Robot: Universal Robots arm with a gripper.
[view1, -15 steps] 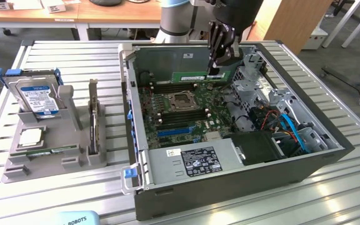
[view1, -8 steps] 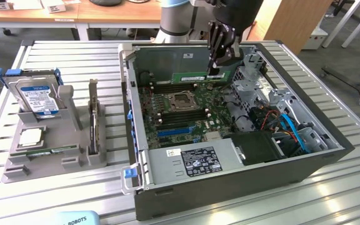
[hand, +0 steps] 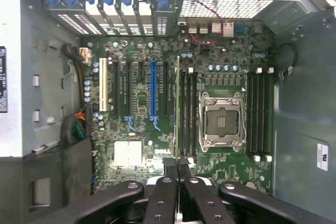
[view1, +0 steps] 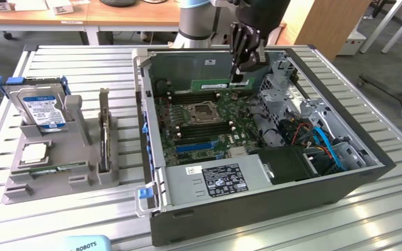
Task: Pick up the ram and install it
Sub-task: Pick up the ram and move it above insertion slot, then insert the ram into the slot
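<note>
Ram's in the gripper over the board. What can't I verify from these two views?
- Wrist view: the ram is edge-on, hiding the slot beneath it.
- Wrist view: the gripper covers the ram's held part.
- Exterior view: gap between ram and motherboard too small to judge.

Part of ram hidden inside pincer [hand: 177, 165]; arm [view1: 195, 21] cut off at exterior view's upper edge.

Arm [view1: 195, 23]: silver-grey tube, blue joint cap. Gripper [hand: 177, 167]: black, jointed linkage bars, round grey pivot pins.
</note>
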